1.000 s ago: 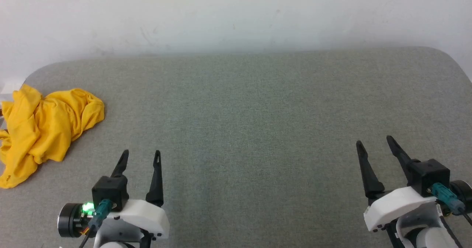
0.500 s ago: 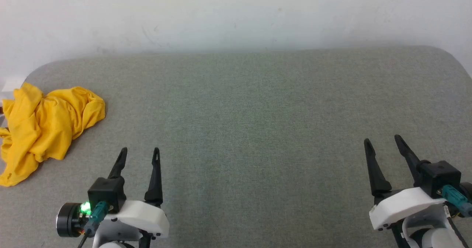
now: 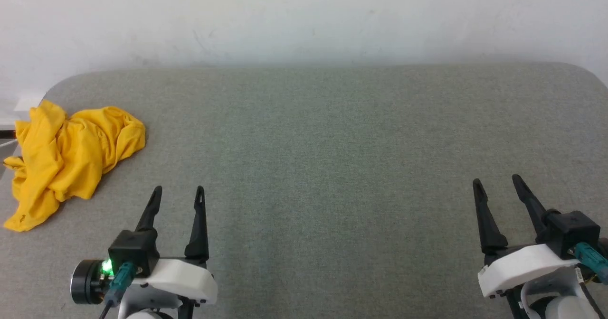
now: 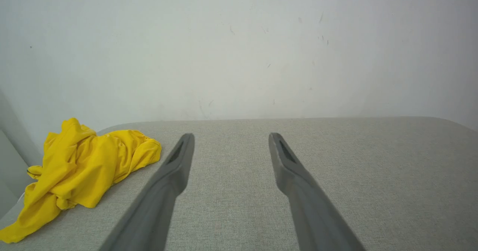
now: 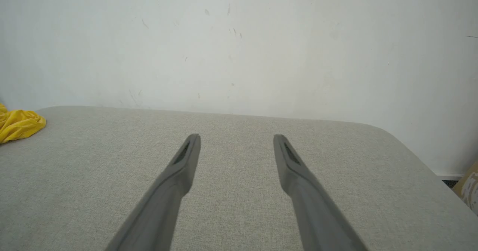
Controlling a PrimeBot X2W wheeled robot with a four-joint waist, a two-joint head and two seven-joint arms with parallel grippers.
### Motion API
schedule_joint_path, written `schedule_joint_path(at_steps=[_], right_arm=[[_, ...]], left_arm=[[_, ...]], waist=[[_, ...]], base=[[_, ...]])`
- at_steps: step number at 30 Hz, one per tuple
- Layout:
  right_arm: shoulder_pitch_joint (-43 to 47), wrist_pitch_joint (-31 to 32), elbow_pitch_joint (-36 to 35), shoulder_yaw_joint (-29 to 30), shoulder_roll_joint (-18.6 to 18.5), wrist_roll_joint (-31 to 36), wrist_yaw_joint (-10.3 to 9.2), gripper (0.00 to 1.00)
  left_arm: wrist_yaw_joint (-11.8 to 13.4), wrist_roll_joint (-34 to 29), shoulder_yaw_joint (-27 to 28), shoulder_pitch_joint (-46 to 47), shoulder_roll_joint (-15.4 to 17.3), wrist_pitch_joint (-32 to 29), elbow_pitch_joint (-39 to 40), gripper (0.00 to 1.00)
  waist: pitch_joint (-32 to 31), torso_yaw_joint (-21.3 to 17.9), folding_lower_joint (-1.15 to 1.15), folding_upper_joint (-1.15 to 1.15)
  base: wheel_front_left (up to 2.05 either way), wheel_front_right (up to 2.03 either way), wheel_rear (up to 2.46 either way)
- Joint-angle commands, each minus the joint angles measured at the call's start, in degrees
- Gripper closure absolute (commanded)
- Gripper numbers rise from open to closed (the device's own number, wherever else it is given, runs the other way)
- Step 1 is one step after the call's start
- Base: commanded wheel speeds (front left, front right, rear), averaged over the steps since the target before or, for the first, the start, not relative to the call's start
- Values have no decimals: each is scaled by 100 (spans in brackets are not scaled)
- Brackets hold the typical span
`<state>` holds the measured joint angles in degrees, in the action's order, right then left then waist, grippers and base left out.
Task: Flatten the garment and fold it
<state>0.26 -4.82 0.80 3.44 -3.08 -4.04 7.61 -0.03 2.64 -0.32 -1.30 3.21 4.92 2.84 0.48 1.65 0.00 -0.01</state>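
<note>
The garment (image 3: 66, 160) is a bright yellow shirt lying in a crumpled heap at the far left of the grey table (image 3: 332, 143), its lower end near the table's left edge. It also appears in the left wrist view as the garment (image 4: 78, 169) and, at the left border of the right wrist view, as the garment (image 5: 18, 126). My left gripper (image 3: 178, 193) stands open at the lower left, to the right of and nearer than the heap, with nothing between its fingers. At the lower right my right gripper (image 3: 496, 181) is open and holds nothing.
A white wall (image 3: 304, 20) rises behind the table's far edge. The table has rounded corners at the back left and back right. A brown object (image 5: 470, 185) shows beyond the table's right edge in the right wrist view.
The whole head view has shifted, so the camera moved; the garment lies as before. The right gripper has drifted a little to the right in the view. Both stay open.
</note>
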Motion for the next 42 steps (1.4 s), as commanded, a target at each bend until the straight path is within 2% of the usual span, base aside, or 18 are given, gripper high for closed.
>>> schedule_joint_path(at_steps=[1, 14, 42], right_arm=[[56, -76, 11, 18, 8, -50, -4, 0], [96, -219, 22, 53, 10, -102, -6, 0], [139, -554, 157, 20, 14, -144, -8, 0]], left_arm=[[-34, 56, 1, -112, -12, 64, 52, 0], [-23, 131, 25, -153, -16, 208, 127, 0], [61, 350, 51, -254, -23, 543, 312, 0]], waist=[[-3, 37, 0, 0], [-3, 348, 0, 0], [47, 1415, 0, 1]], base=[[0, 0, 0], [0, 0, 0], [0, 0, 0]])
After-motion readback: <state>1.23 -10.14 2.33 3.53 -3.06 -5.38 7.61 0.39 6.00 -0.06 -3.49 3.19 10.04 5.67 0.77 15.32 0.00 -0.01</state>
